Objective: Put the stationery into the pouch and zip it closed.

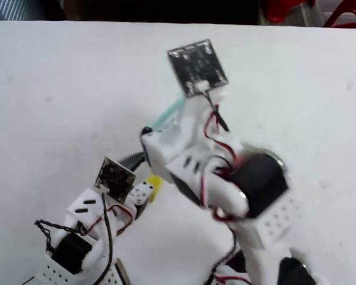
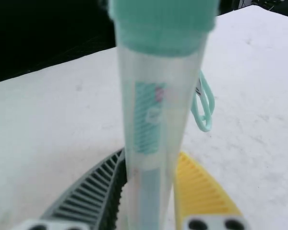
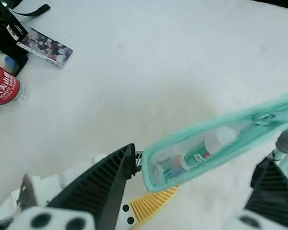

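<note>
The pouch (image 2: 158,96), clear-sided with a teal zip band, is held upright near the middle of the bench (image 1: 59,77), well in from every edge. It is clamped at one end by the left gripper (image 2: 151,155), whose grey and yellow jaws are closed against its two faces. This hold is judged to be an anchor: the zip band is presented to the other arm, and the pouch is kept from sliding when the zip is drawn.

Stationery (image 3: 182,162) is seen through the clear wall, already inside, so the filling is judged done and the zipping is the step in hand. The right gripper (image 3: 197,155) is spread wide with nothing held, its two black jaws set apart along the length of the teal band. What is taken for the slider (image 3: 264,117) sits toward one end of the band. Whether the zip is fully closed cannot be told.

A teal loop (image 2: 204,105) hangs from the pouch's side. A red-labelled bottle (image 3: 2,88) and a printed card (image 3: 45,46) are seen well apart from the pouch.
</note>
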